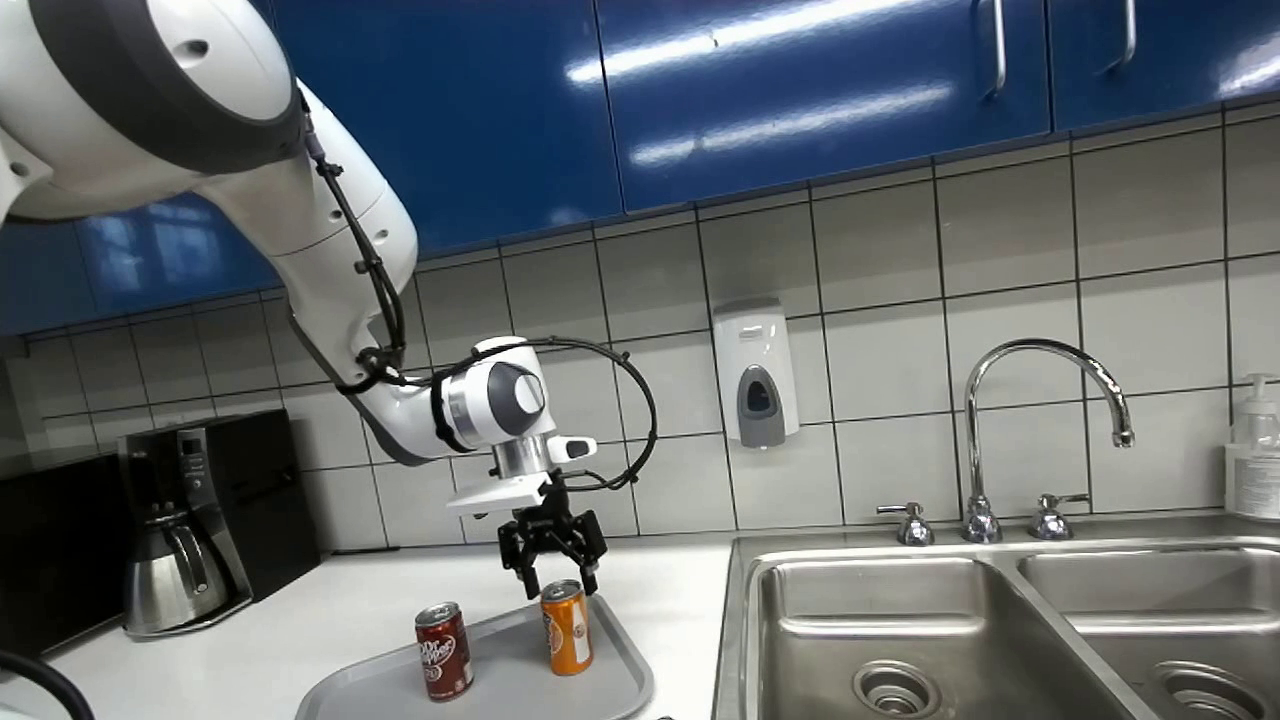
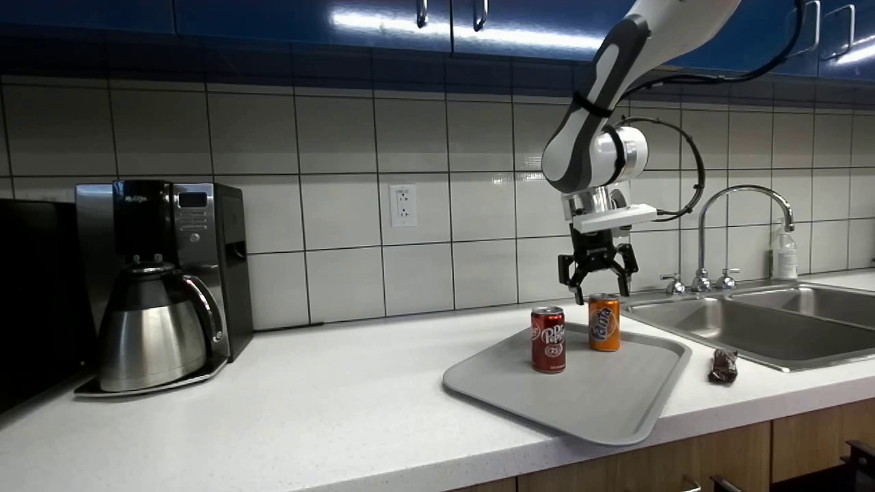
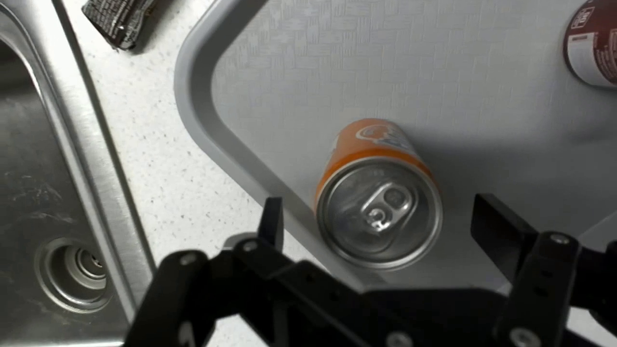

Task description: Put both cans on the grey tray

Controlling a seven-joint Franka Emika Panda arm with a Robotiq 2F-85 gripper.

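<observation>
The orange can (image 2: 604, 326) stands upright on the grey tray (image 2: 519, 389), towards its far side near the sink. On the same tray the red can (image 2: 548, 345) also stands upright, some way from the orange one; in the wrist view only part of the red can (image 3: 594, 46) shows at the right edge. My gripper (image 2: 602, 295) is directly above the orange can, its fingers spread. Seen in the wrist view, the silvery can top (image 3: 381, 212) lies between the dark fingertips (image 3: 272, 219), with a gap on either side and neither one touching it.
A steel double sink (image 1: 870, 585) with a tall faucet (image 1: 1040, 345) adjoins the tray's side. A dark wrapped item (image 2: 723, 365) lies on the counter between tray and sink. A coffee maker with a steel pot (image 2: 160, 335) stands further along, and the tiled wall is behind.
</observation>
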